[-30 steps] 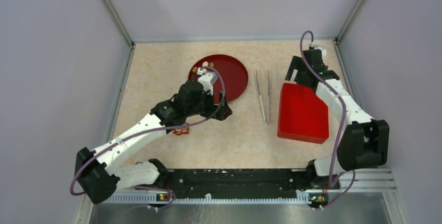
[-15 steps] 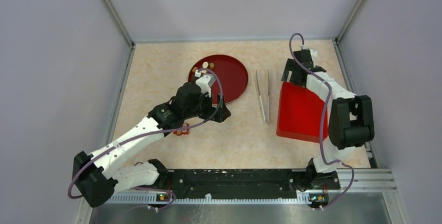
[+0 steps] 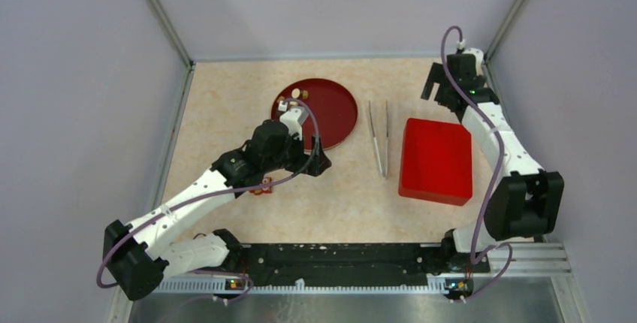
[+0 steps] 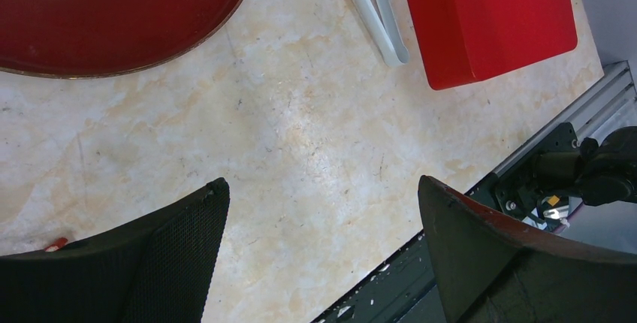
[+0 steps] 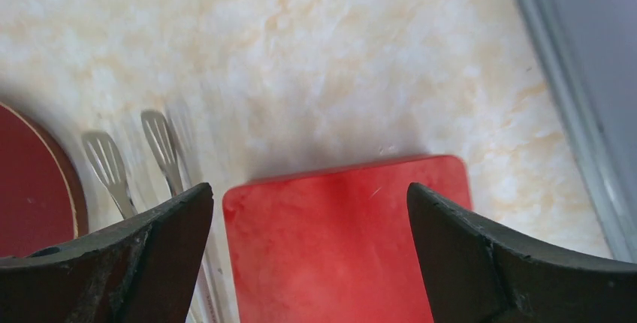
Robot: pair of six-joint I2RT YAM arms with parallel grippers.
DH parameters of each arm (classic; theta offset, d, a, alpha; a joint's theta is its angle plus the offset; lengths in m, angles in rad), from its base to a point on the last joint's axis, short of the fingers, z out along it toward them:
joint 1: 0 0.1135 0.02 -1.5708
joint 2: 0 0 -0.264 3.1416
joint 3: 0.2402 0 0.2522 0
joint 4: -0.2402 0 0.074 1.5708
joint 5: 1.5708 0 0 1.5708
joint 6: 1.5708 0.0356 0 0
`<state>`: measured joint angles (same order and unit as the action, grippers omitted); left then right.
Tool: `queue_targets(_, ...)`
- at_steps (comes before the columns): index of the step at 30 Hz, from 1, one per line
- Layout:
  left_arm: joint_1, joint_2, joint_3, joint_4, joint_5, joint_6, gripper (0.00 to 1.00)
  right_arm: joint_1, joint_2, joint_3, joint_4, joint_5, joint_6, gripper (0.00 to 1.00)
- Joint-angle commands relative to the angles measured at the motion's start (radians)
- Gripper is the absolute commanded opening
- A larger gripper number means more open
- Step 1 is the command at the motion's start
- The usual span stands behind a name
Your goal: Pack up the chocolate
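Beige tabletop (image 3: 225, 98) is being hovered over w/ left gripper (image 4: 321, 188) & right gripper (image 5: 308, 188) both spread apart, empty; red box (image 3: 436, 161) is prob. best being gripped squarely at far edge.

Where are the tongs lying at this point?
In the top view, the tongs lie flat on the table right of centre, between the round dark red plate and the red box.
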<state>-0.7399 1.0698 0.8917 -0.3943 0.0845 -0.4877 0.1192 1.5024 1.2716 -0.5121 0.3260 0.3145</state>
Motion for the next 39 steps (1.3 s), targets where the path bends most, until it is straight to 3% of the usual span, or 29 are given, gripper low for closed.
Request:
queue_targets(1,0.004,-0.02,0.007,0.018,-0.015,0.007,0.99,-0.07,-0.062,0.04,-0.019,-0.007,-0.037,0.98)
queue_targets(6,0.004,-0.021,0.005,0.022,-0.015,0.009,0.99,-0.19,-0.072,-0.069,0.023,-0.123,-0.025,0.98)
queue_targets(11,0.004,-0.015,0.005,0.027,-0.011,0.009,0.99,-0.223,-0.072,-0.108,0.034,-0.142,-0.022,0.98)
queue_targets(24,0.005,-0.005,0.011,0.03,-0.017,0.011,0.99,-0.224,-0.079,-0.009,-0.001,-0.178,-0.016,0.98)
queue_targets(30,0.005,-0.002,0.001,0.042,-0.011,0.008,0.99,-0.218,0.021,-0.183,0.106,-0.192,-0.004,0.97)
queue_targets(34,0.004,-0.004,-0.009,0.041,-0.011,0.006,0.99,-0.184,0.138,-0.232,0.088,-0.129,0.007,0.96)
queue_targets(39,0.005,-0.004,0.0,0.031,-0.015,0.009,0.99,-0.128,0.008,-0.146,0.044,-0.124,0.013,0.96)
